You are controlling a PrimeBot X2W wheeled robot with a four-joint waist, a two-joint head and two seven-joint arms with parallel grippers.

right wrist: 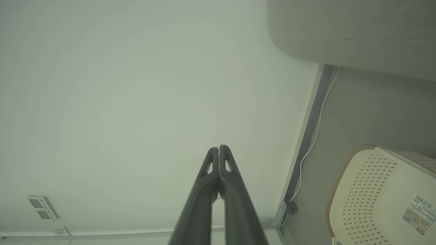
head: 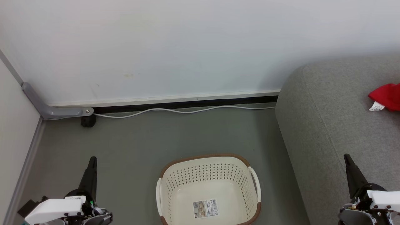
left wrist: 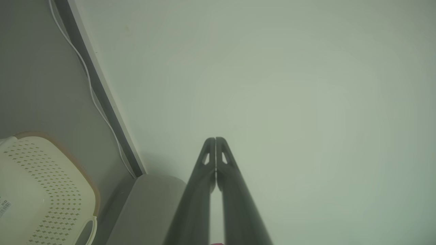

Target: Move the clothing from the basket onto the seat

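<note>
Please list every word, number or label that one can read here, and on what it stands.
No text can be read.
Paper label in the basket: barcode and print, too small.
White tag on the red clothing: too small.
Sticker behind the left gripper: blurred.

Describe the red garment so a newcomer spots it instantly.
Find the large light grey fabric seat at the head view's right. On it, at the picture's edge, lies a crumpled red garment. Its red colour and white tag stand out from the grey.
</note>
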